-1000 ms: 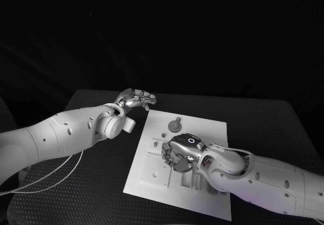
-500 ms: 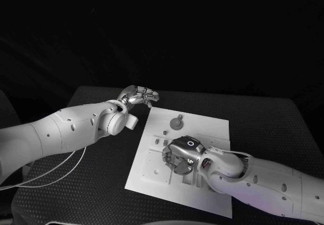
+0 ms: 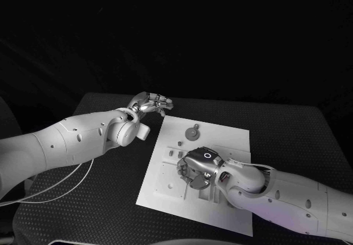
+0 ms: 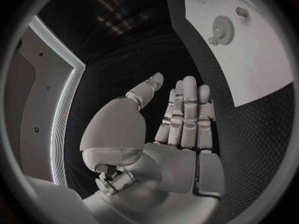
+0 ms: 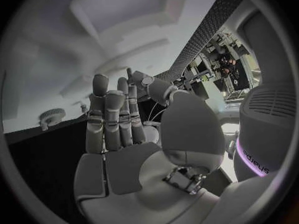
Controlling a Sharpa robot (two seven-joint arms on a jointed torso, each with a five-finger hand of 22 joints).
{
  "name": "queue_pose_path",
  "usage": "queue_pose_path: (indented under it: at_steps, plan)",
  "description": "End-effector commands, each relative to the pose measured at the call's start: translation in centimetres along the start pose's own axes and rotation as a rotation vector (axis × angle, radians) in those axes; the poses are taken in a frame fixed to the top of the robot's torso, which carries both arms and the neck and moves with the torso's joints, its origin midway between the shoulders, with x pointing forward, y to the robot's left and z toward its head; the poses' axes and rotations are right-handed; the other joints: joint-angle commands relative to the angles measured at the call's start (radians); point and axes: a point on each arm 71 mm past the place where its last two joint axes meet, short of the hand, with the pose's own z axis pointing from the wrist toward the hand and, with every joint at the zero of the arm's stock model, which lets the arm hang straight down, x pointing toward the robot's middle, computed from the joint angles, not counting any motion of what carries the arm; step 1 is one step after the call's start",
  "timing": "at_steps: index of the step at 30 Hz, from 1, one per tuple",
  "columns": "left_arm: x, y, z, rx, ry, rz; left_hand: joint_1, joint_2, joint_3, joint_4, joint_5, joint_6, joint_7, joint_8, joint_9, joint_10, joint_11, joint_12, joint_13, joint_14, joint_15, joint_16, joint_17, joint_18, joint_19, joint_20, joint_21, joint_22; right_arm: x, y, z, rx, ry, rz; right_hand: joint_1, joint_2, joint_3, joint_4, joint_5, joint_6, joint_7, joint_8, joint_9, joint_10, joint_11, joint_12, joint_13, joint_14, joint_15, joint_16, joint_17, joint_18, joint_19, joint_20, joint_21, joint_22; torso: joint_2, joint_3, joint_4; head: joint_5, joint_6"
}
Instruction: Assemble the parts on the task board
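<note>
While the board [image 3: 221,138] lies flat on the black table [image 3: 294,132], the right hand [image 3: 197,169] sits low over the middle of the board, palm down, fingers bent toward the plate. In the head view it covers part of the raised fittings there. The right wrist view shows its fingers [image 5: 115,117] extended side by side, the thumb's tip at the index fingertip; nothing is seen between them, though whether the fingertips touch the board cannot be told.

The left hand [image 3: 151,105] is off the board, over the table just beyond the board's far left corner. In the left wrist view [image 4: 181,129] its fingers are straight and close together, the thumb held off to one side, and the palm is bare: it holds nothing and touches nothing visible.

A round toothed part, the gear [image 3: 192,134], lies on the far half of the board, well apart from both hands. The same gear [image 4: 222,26] appears in the left wrist view with a smaller piece [image 4: 241,12] near it on the white plate, and in the right wrist view [image 5: 52,117] past the fingertips of the right hand. Several small parts [image 3: 175,153] stand on the board between the gear and the right hand, just beside that hand; their shapes are too small to tell. The near half of the board carries low moulded fittings [image 3: 171,187], partly hidden by the right arm [image 3: 286,196]
</note>
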Motion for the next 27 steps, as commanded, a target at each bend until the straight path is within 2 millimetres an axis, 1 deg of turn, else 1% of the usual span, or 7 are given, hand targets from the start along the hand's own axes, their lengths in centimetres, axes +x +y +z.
queue_pose_path:
  at_steps: [1,15,23,27]
  plan:
    - [0.19,-0.21,0.04,0.010,0.010,-0.009,-0.012,0.001,-0.004,0.004,0.001,-0.008,0.000,-0.004,0.000,-0.005,0.000,-0.005,-0.001,0.007,0.003,-0.004,0.001,0.015,0.007,-0.005,-0.003,0.001,0.16,0.14,0.11,-0.007,0.014,-0.025,-0.002,0.009,-0.005,-0.003,0.005,0.007,0.001,-0.001,0.002,0.005,0.001,0.003,0.000,-0.005,-0.003,0.006,-0.001,0.014,0.005,0.000,-0.005,0.010,0.000,0.0000,0.0003,0.002,-0.001]
    - [0.29,-0.23,0.00,0.009,0.015,-0.011,-0.013,0.001,-0.004,0.005,0.000,-0.009,0.000,-0.004,-0.001,-0.006,0.000,-0.005,-0.001,0.007,0.003,-0.005,0.002,0.015,0.007,-0.005,-0.004,0.002,0.35,-0.03,0.30,0.000,0.029,-0.042,-0.002,0.009,-0.005,-0.004,0.003,0.007,0.001,-0.002,0.002,0.005,0.001,0.002,0.001,-0.004,-0.003,0.007,-0.002,0.014,0.005,0.000,-0.005,0.011,0.000,0.0006,-0.0008,0.004,-0.005]
    - [0.35,-0.24,-0.01,0.008,0.017,-0.012,-0.013,0.001,-0.004,0.005,0.000,-0.009,0.001,-0.004,-0.001,-0.007,0.000,-0.005,-0.001,0.007,0.003,-0.005,0.002,0.015,0.007,-0.005,-0.004,0.002,0.59,0.01,0.48,-0.001,0.057,-0.047,-0.002,0.009,-0.005,-0.004,0.002,0.007,0.001,-0.002,0.002,0.005,0.001,0.002,0.001,-0.004,-0.003,0.007,-0.002,0.014,0.005,0.000,-0.005,0.011,0.000,0.0009,-0.0007,0.003,-0.006]
    - [0.47,-0.27,-0.01,0.008,0.020,-0.014,-0.012,0.001,-0.004,0.005,0.000,-0.010,0.001,-0.005,-0.001,-0.007,0.000,-0.005,-0.001,0.007,0.003,-0.005,0.002,0.015,0.007,-0.005,-0.005,0.002,0.96,0.15,0.69,-0.005,0.068,-0.050,-0.002,0.010,-0.005,-0.005,0.002,0.007,0.001,-0.002,0.002,0.005,0.001,0.002,0.001,-0.005,-0.003,0.008,-0.002,0.014,0.005,0.000,-0.005,0.011,0.000,0.0011,-0.0003,0.003,-0.008]
